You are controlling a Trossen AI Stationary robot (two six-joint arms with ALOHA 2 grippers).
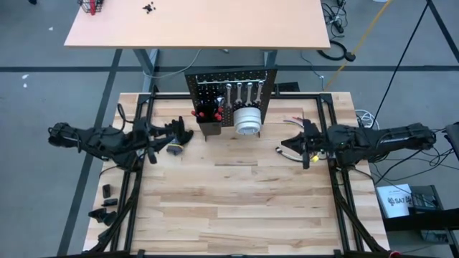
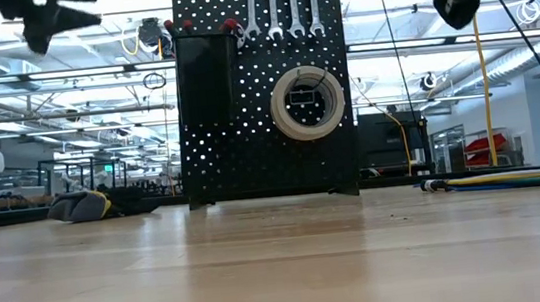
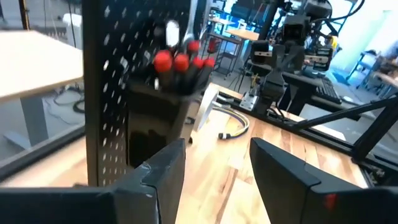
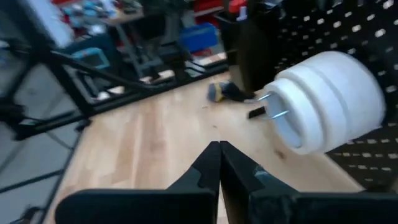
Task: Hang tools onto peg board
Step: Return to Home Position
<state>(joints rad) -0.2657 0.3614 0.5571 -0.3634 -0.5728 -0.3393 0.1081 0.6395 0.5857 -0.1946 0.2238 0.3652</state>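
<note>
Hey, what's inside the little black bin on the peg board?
Screwdrivers: their red handle tops stick up out of the bin. Their shafts and tips are hidden behind the bin's dark wall, so anything else lying inside cannot be seen.

1. I am working over a pale plank desk [image 1: 237, 208], which is standing on a grey floor [image 1: 43, 93] crossed by dark lines.
2. A second table [image 1: 193, 21] with a tan top is standing just beyond my desk, on grey legs.
3. Black cables [image 1: 337, 46] and a yellow cable [image 1: 373, 25] are trailing over the floor at the far right.
4. Level across the desk, I am seeing a big open hall, with ceiling beams [image 2: 61, 74] running crosswise and bright light pouring down.
5. Racks and machines are crowding the hall's far end, too small to tell apart.
</note>
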